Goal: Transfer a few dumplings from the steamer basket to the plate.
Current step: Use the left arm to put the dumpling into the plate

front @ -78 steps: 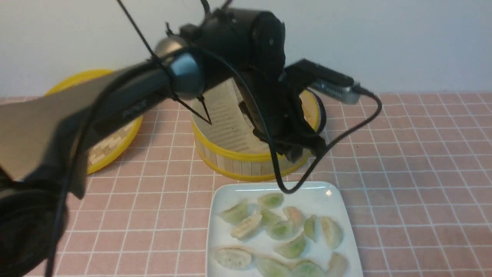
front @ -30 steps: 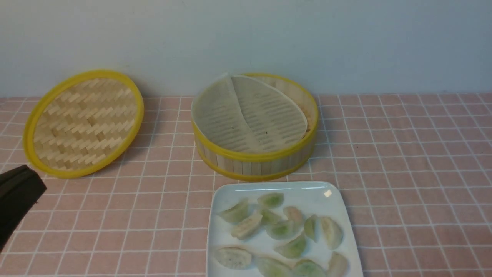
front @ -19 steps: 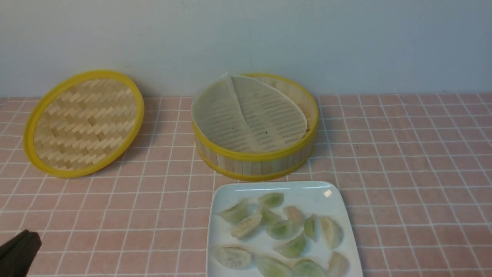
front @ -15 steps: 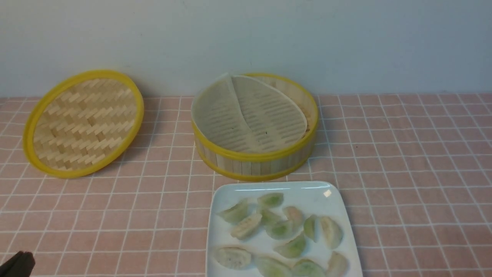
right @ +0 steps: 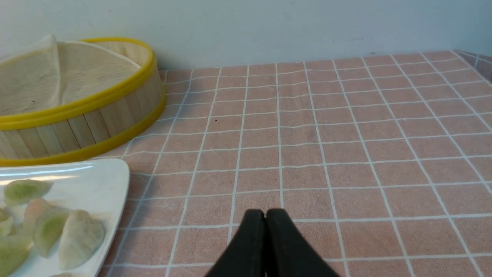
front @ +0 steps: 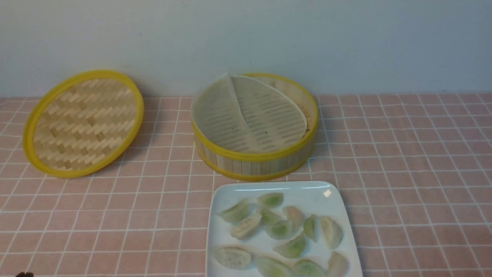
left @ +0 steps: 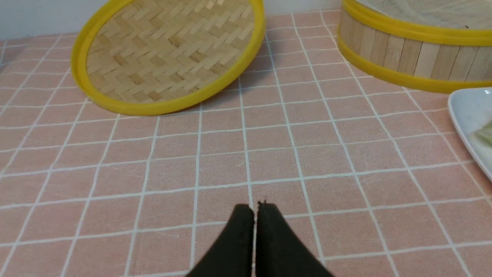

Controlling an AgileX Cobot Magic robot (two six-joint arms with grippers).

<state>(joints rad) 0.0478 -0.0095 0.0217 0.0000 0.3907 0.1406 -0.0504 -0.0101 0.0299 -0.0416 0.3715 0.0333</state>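
Note:
Several green and cream dumplings [front: 282, 229] lie on the white square plate [front: 311, 192] at the front of the table. Behind the plate stands the steamer basket [front: 254, 163], holding only its pale liner sheet [front: 250, 115], which is folded up on the left. My left gripper [left: 255, 208] is shut and holds nothing, low over the tiles, left of the plate [left: 467, 111]. My right gripper [right: 265, 212] is also shut and holds nothing, right of the plate [right: 103, 181] and its dumplings [right: 78, 236]. In the front view only a dark tip [front: 24, 274] shows at the lower left corner.
The flat woven lid [front: 82, 123] leans at the back left against the wall; it also shows in the left wrist view as the lid [left: 169, 54]. A pink tiled cloth [front: 415, 173] covers the table. A pale wall closes off the back.
The left arm has drawn back from over the basket, down and to the left, until almost out of the front view. The dumplings, plate and basket have not moved.

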